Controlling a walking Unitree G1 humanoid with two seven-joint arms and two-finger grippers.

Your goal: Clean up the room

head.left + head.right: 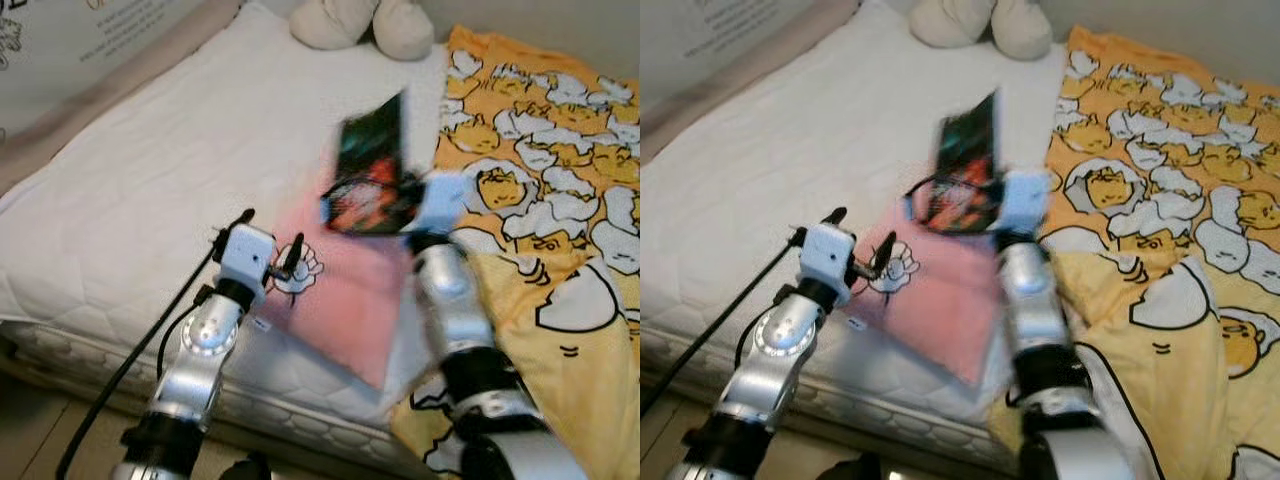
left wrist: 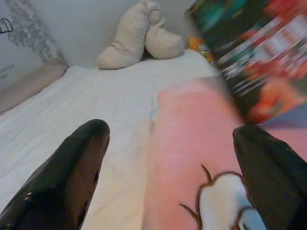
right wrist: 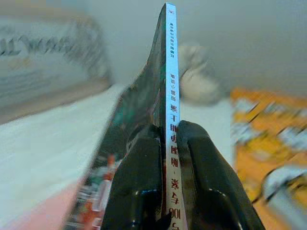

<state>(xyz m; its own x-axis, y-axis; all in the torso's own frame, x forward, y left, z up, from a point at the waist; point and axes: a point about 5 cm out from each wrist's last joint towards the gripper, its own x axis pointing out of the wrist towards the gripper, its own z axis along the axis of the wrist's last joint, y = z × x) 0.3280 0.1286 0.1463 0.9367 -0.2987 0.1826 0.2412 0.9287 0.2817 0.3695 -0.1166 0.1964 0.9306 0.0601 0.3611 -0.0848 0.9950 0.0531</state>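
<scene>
A thin book with a dark, red and green cover (image 1: 370,170) hangs in the air over the bed, blurred by motion. My right gripper (image 3: 168,139) is shut on its spine edge. Beneath it lies a pink pillow (image 1: 350,290) with a small white cartoon print, near the mattress's front edge. My left gripper (image 1: 270,240) stands open over the pillow's left corner, one of its fingers (image 2: 72,167) above the white sheet and the other above the pink cover.
The white mattress (image 1: 150,190) stretches to the left and back. A yellow cartoon-print blanket (image 1: 560,200) covers the right side. A cream plush toy (image 1: 365,25) sits at the head of the bed. A printed board (image 1: 60,40) leans at the far left.
</scene>
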